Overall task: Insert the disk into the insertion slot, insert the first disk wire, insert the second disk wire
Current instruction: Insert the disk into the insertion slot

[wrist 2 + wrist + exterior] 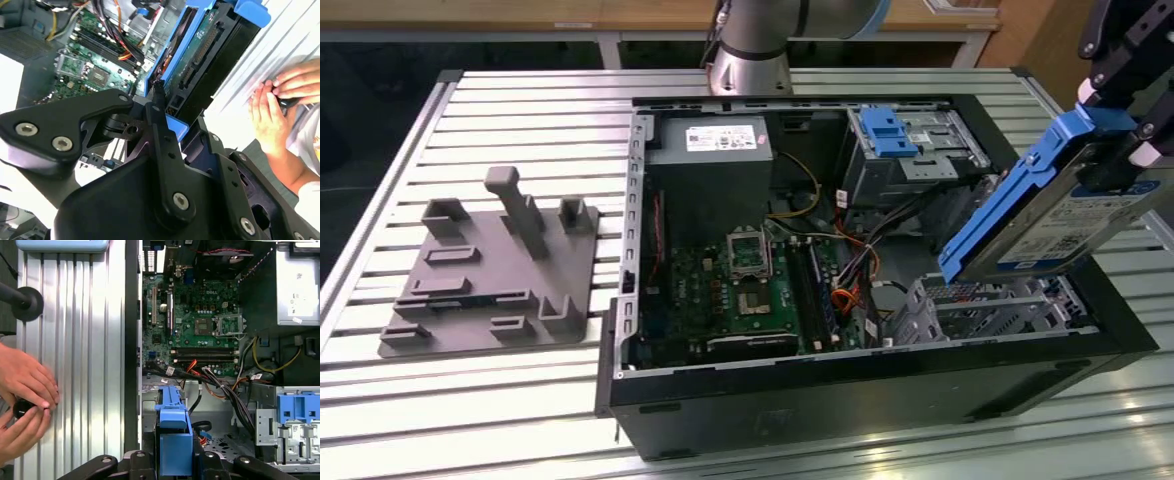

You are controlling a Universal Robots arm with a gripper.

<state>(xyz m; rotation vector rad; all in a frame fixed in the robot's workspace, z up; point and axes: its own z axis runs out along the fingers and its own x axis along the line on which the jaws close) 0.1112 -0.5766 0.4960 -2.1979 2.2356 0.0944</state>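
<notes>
At the exterior view's right, the tool (1121, 150) clamps the disk's (1047, 220) upper end — tilted, seemingly to steer its lower end toward the insertion slot (987, 305) beneath.

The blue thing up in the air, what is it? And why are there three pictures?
It is the disk, a computer's memory box in a blue frame. The robot's hand grips it above the open computer case, near the insertion slot, a low silver cage. One picture looks at the whole table from outside; two come from cameras riding on the arm's wrist. A grey plastic stand lies on the table too. The person's hands beside the case hold something small and black.
</notes>
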